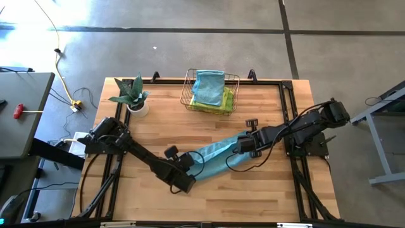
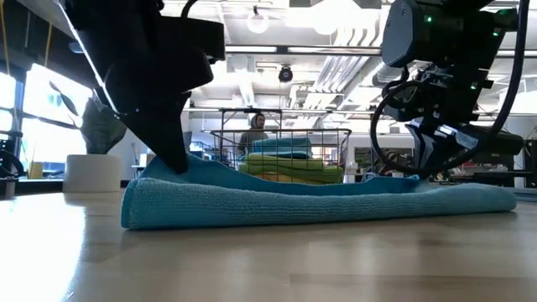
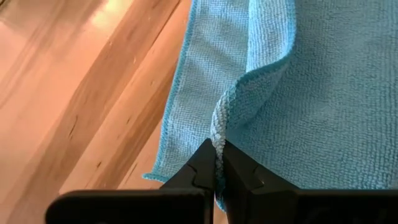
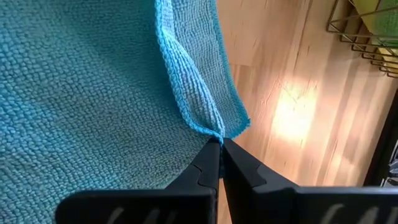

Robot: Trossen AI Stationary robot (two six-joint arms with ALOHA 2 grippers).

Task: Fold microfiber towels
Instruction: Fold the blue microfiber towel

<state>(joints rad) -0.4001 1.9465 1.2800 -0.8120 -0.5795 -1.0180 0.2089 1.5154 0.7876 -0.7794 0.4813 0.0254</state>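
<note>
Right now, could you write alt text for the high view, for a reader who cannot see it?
Two dark robot arms pinch opposite ends of a blue towel lying on a wooden table, the left end effector and right end effector both shut. Behind it stand a wire basket of towels and a potted plant.

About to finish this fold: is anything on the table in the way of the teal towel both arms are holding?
Nothing visible. The left gripper and right gripper each pinch an edge of the teal towel; the wire basket and potted plant sit apart.
</note>
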